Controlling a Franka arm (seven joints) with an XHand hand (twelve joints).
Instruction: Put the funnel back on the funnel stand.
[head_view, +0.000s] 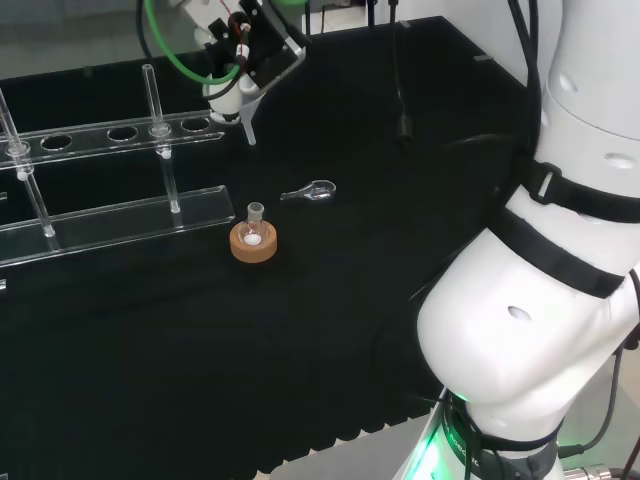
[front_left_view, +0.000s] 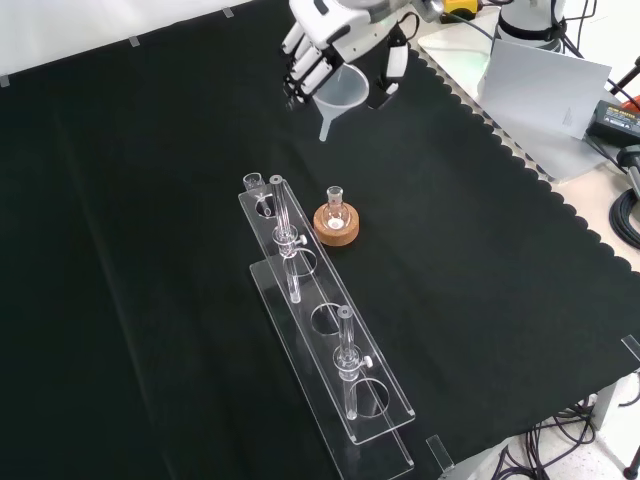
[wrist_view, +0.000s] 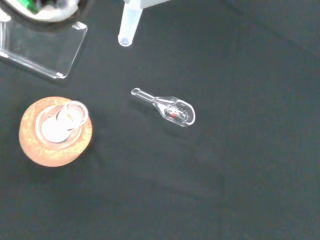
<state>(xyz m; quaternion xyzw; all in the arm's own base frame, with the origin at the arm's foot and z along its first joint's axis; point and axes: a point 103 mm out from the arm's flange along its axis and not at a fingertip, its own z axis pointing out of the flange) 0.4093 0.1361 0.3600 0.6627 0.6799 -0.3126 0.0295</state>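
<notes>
Gripping the white funnel (front_left_view: 340, 93) in curled fingers, the robot hand (front_left_view: 325, 40) hangs above the black cloth (front_left_view: 480, 250).

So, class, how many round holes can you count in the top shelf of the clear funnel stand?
4 in the front view, in a row along the stand: one at its far end by the flask, two in the middle, one at the near end. Glare may hide others.

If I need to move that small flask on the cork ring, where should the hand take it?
By its short neck, from straight above. The flask stands upright in its cork ring, so the round body sits sunk in the ring and the neck alone stands clear.
</notes>
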